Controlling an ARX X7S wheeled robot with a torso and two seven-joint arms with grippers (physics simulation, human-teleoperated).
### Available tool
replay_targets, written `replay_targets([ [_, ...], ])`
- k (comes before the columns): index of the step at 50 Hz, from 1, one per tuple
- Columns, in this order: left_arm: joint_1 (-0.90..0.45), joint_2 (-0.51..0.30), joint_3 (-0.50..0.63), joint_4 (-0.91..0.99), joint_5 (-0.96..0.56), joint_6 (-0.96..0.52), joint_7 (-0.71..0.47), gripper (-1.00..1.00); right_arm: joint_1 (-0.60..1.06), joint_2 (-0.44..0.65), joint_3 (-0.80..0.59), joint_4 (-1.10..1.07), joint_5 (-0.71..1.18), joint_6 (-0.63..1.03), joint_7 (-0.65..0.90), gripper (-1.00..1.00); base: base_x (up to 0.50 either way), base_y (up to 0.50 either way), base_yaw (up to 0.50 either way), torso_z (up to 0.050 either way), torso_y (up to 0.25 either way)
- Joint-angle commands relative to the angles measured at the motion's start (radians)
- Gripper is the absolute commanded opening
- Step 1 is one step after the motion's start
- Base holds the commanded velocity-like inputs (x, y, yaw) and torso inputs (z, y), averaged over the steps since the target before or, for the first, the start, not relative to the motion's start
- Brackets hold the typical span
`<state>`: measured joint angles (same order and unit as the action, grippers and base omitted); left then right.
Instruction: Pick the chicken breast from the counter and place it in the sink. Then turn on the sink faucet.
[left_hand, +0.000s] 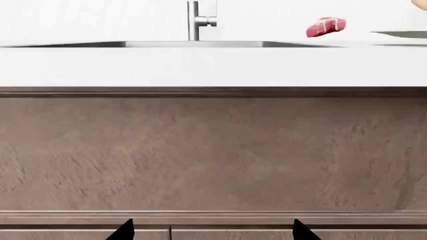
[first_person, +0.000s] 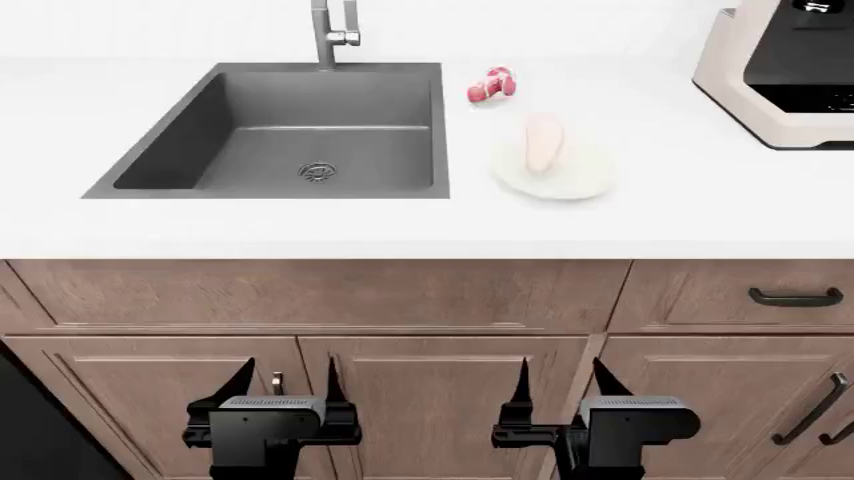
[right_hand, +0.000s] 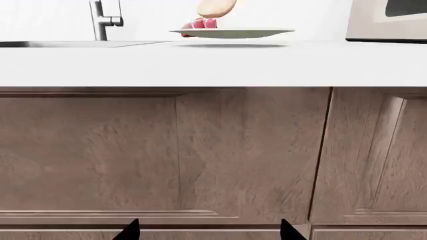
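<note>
Nothing's done yet: the pale pink-beige chicken breast (first_person: 543, 142) sits on a white plate (first_person: 583, 181) at 3 o'clock from the dark grey sink (first_person: 187, 130), both black grippers (first_person: 274, 385) (first_person: 577, 385) open and empty by the cabinets.

No text, label, brand or number can be read in any view. The beige appliance (first_person: 781, 75) at the far right of the counter (first_person: 400, 225) shows small white marks on its dark panel in the head view, but they are too small and cut off to make out. The same appliance's panel in the right wrist view (right_hand: 390, 20) carries nothing legible.
</note>
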<state>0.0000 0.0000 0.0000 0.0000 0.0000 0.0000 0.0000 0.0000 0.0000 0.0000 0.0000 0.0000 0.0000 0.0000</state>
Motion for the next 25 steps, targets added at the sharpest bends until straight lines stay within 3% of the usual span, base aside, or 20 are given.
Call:
replay_targets([
  [1, 0.003, -0.018, 0.009, 0.025, -0.028, -0.014, -0.015, 1.00, 0.002, 0.012, -0.008, -0.002, 0.036, -0.008, 0.024, 1.00, 0.00, 0.00, 0.00, 0.000, 0.000],
  [7, 0.009, -0.044, 0.018, 0.102, -0.060, -0.071, -0.033, 1.00, -0.002, 0.036, -0.031, -0.059, 0.063, 0.026, 0.053, 1.00, 0.00, 0.00, 0.00, 0.000, 0.000],
  [12, -0.020, -0.086, 0.012, 0.282, -0.080, -0.283, -0.044, 1.00, 0.012, 0.077, -0.065, -0.278, 0.031, 0.252, 0.068, 1.00, 0.00, 0.00, 0.00, 0.000, 0.000],
  [19, -0.187, -0.173, -0.054, 0.596, -0.235, -0.847, -0.030, 1.00, 0.187, 0.163, -0.005, -0.684, 0.149, 0.857, 0.012, 1.00, 0.00, 0.00, 0.00, 0.000, 0.000],
  [25, -0.526, -0.208, -0.105, 0.714, -0.324, -1.308, -0.062, 1.00, 0.495, 0.206, 0.069, -0.807, 0.231, 1.282, -0.012, 1.00, 0.00, 0.00, 0.00, 0.000, 0.000],
])
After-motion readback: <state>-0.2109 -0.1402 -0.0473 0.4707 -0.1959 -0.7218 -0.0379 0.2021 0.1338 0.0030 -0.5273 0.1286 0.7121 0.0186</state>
